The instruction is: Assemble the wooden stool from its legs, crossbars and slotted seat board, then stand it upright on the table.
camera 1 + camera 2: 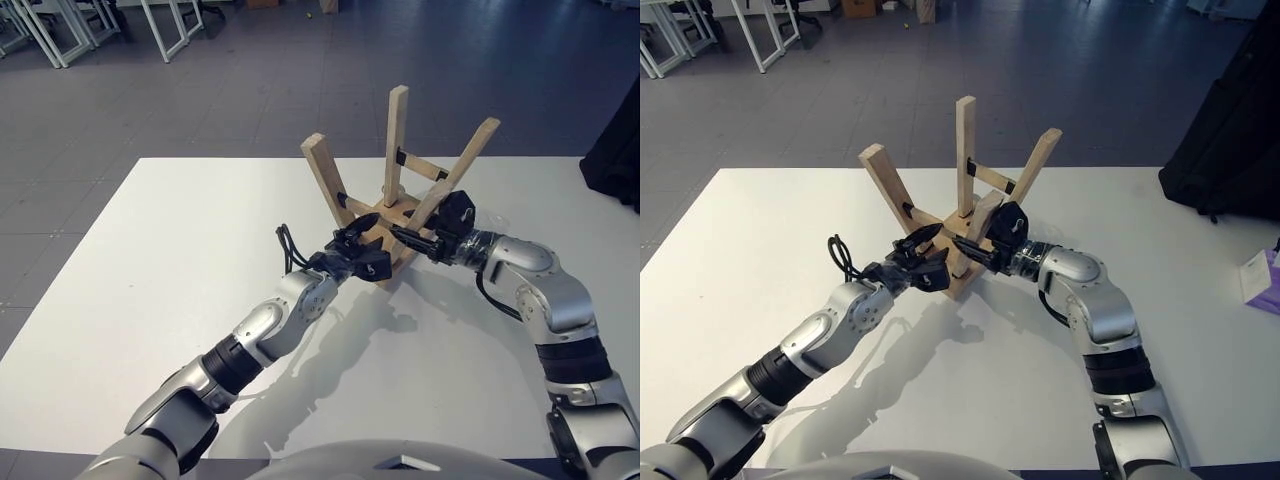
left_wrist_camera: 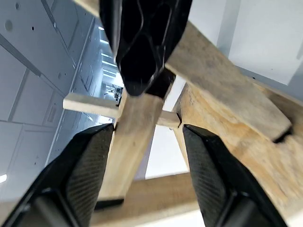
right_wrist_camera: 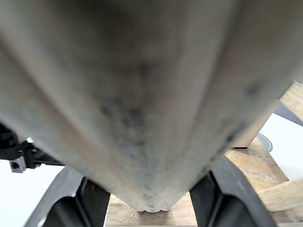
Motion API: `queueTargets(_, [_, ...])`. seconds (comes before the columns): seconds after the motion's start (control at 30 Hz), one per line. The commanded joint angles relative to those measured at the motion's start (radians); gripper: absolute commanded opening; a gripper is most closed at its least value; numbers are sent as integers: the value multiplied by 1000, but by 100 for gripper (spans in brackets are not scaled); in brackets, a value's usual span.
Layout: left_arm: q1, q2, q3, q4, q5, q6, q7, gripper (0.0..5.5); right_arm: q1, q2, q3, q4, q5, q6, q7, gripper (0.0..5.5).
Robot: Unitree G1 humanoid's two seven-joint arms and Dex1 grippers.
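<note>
One stool [image 1: 395, 200] lies tipped over on the white table [image 1: 150, 300], in the upper middle of the left eye view, with its legs pointing up and its seat board [image 1: 962, 287] down against the table top. Three legs [image 1: 396, 130] stand clear and fan apart: one leans to the left, one stands nearly straight at the back and one leans to the right. A fourth leg [image 1: 985, 215] shows low in the middle, partly hidden behind the arms. Two crossbars can be counted: one [image 1: 422, 167] joins the back leg to the right leg, and another [image 1: 352, 207] runs low beside the left leg.

Two claws meet at the base of the stool. The left claw [image 1: 365, 262] sits at the seat's near left edge. In the left wrist view its two fingers [image 2: 90, 175] are spread, with a wooden bar between them and a gap left on one side. The right claw [image 1: 405, 233] comes in from the right, and in the right wrist view its two fingers [image 3: 208, 198] press on both sides of a wooden leg, pinching it.

One small box [image 1: 1265, 280] sits on the table at the right edge of the right eye view.
</note>
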Motion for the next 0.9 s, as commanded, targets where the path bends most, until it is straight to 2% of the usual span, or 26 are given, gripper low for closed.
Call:
queueTargets(0.03, [-24, -51, 7, 57, 26, -34, -14, 270, 115, -74, 171, 46, -46, 138, 100, 202])
queueTargets(0.17, [-23, -73, 35, 67, 31, -41, -21, 270, 158, -144, 251, 4, -71, 99, 147, 202])
queueTargets(0.4, [0, -84, 56, 31, 30, -24, -60, 270, 165, -155, 273, 2, -79, 81, 117, 202])
queueTargets(0.57, [5, -82, 63, -1, 35, 3, -116, 270, 119, -168, 305, 49, -98, 200, 89, 202])
queueTargets(0.67, [32, -53, 71, -39, 41, 42, -179, 270, 104, -213, 329, 59, -75, 252, 141, 202])
queueTargets(0.9, [88, 70, 122, -180, 42, 155, -371, 270, 86, -255, 285, 111, -42, 201, 166, 202])
